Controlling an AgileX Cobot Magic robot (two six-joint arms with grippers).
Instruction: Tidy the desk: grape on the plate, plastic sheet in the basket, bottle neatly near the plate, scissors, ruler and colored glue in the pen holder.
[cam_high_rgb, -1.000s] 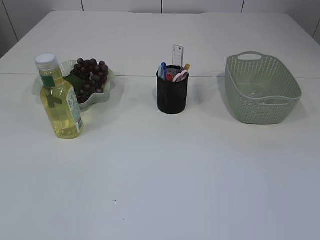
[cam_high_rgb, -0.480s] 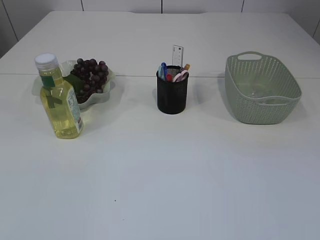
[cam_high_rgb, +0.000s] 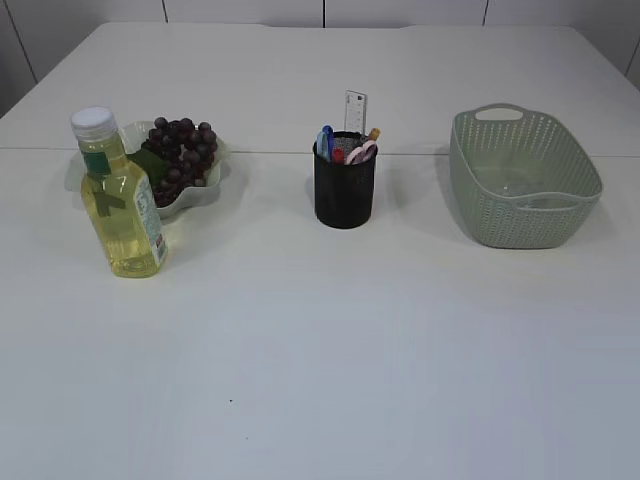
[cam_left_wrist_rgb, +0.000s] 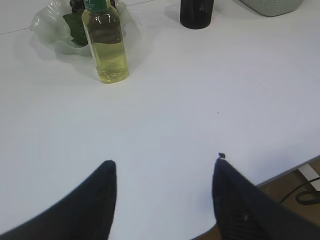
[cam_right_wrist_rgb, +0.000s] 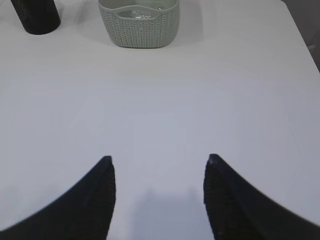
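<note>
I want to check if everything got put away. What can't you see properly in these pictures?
- Clear plastic sheet: exterior view, only faint glints inside the green woven basket; its wall hides the bottom.
- Scissors and glue: too small to tell apart among the things in the black mesh pen holder.
- Yellow bottle: left wrist view, cap cut off by the top edge.
- Both claws: none appear in the exterior view.

grape (cam_high_rgb: 182, 148) on plate (cam_high_rgb: 206, 190) | bottle (cam_high_rgb: 120, 200) upright beside it | ruler (cam_high_rgb: 355, 111) in pen holder (cam_high_rgb: 345, 190)
</note>
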